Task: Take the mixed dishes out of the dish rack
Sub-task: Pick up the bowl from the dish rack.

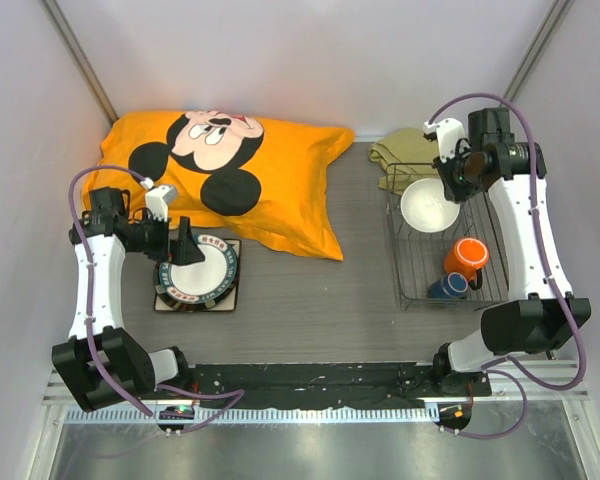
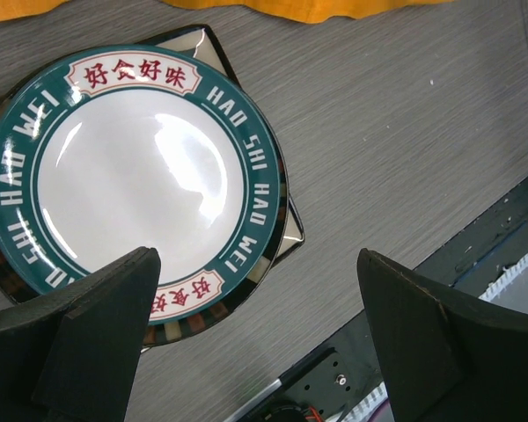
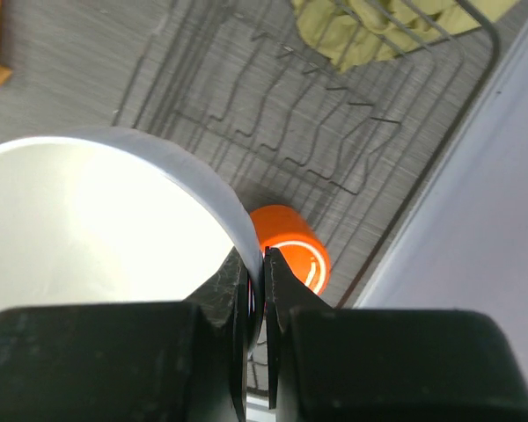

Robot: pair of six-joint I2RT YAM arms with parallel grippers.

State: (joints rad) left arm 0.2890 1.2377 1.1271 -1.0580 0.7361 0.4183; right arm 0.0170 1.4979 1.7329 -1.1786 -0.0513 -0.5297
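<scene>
Grey wood-grain tabletop, pale booth walls. Right gripper (image 3: pixel 262 264) fingers pinched tight on white bowl (image 3: pixel 97 237) rim, one finger inside, one outside. Bowl sits at far end of dish rack (image 1: pixel 398 262); cannot tell if lifted off wires. Orange mug (image 3: pixel 290 251) and small dark-blue cup (image 1: pixel 448 287) at rack's near end. Left gripper (image 2: pixel 255 272) spread wide, empty, over green-rimmed "HAO WEI" plate (image 2: pixel 141 167), which tops plate stack well left of rack. Step in hand: bowl removal. Next move: raise bowl clear of rack wires, carry left; thin rim grip likely lets bowl tilt.
</scene>
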